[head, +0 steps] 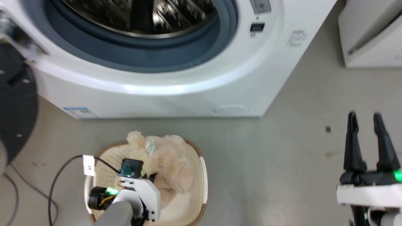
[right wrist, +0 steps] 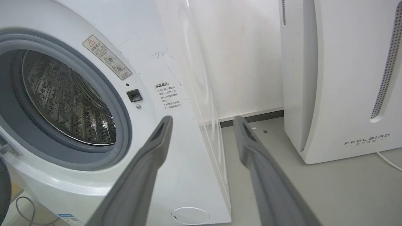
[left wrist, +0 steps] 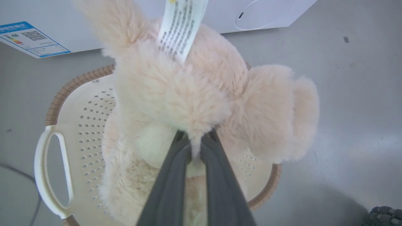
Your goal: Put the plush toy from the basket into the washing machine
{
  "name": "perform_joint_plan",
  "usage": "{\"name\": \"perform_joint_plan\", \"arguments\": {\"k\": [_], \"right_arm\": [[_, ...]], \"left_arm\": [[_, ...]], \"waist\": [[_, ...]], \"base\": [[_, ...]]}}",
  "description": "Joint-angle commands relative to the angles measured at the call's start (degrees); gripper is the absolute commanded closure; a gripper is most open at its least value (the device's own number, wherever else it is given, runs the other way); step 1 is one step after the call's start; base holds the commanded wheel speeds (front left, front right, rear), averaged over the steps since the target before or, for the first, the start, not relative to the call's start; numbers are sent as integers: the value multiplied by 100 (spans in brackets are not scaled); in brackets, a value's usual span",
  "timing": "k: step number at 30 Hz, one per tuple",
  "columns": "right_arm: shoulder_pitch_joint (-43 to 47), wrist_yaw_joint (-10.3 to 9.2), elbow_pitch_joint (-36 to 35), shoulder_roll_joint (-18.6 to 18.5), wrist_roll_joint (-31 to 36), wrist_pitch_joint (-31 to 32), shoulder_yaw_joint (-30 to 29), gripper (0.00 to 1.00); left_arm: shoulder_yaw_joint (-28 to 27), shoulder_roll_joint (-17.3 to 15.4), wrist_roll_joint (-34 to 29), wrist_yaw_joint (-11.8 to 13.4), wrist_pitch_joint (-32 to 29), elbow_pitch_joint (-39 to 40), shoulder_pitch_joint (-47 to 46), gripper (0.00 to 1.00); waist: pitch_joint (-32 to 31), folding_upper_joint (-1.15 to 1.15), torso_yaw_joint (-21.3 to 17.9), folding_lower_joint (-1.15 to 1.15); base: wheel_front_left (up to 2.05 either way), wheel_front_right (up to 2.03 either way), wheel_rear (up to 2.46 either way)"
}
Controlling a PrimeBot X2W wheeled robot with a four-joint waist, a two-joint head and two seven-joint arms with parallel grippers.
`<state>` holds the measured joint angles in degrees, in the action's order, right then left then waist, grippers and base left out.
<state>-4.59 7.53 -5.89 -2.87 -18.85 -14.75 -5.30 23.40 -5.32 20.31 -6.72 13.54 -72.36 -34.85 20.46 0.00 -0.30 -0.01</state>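
1. Beside the washing machine, on its right, stands a white appliance lettered FEELBIRD, with grey floor between them.
2. At the machine's left hangs the dark round door, swung aside. The porthole stands open, and a grey gasket rings the shiny perforated drum.
3. A black cable loops from the left arm over the floor left of the basket.
4. The basket is cream, perforated and brown-rimmed. It sits on the floor near the machine's front, with a strip of floor between them.
5. Within the basket is the plush toy, fluffy and beige-cream, with 1 limb reaching past the far rim toward the machine. A white printed tag sticks up from it. Whether the toy rests on the basket's bottom cannot be told.
6. The left gripper has its 2 fingers pressed together on a tuft of the toy's fur.
7. The right gripper has its fingers spread apart above the floor, well right of the basket.
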Motion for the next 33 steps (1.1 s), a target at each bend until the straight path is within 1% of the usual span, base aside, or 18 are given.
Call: {"name": "perform_joint_plan", "arguments": {"k": [1, 7, 10, 11, 16, 25, 33], "right_arm": [[132, -4, 31, 0, -21, -25, -8, 0], [475, -4, 85, 0, -10, -25, 48, 0], [570, -4, 88, 0, -11, -25, 50, 0], [637, -4, 91, 0, -16, -25, 46, 0], [745, -4, 104, 0, -28, -25, 62, 0], [805, -4, 92, 0, -87, -25, 134, 0], [671, -4, 49, 0, -159, -25, 95, 0]], "left_arm": [[11, 35, 31, -23, 71, 76, 90, 100], [44, 75, 30, -29, 140, 555, 353, 100], [-12, 32, 2, 15, 143, 1007, 503, 100], [-73, 1, -35, 74, 144, 1440, 660, 100], [-258, -53, -31, 168, 145, 2034, 809, 100], [-661, -66, -36, 344, 145, 2922, 761, 100], [-1038, -91, -94, 464, 145, 3399, 370, 100]], "waist": [[-382, 0, 154, 1], [-907, 0, 276, 1], [-1081, 0, 311, 1], [-1211, 0, 329, 1], [-1369, 0, 320, 1], [-1423, 0, 157, 1], [-1068, 0, -134, 1]], "base": [[0, 0, 0], [0, 0, 0], [0, 0, 0], [0, 0, 0], [0, 0, 0], [0, 0, 0], [0, 0, 0]]}}
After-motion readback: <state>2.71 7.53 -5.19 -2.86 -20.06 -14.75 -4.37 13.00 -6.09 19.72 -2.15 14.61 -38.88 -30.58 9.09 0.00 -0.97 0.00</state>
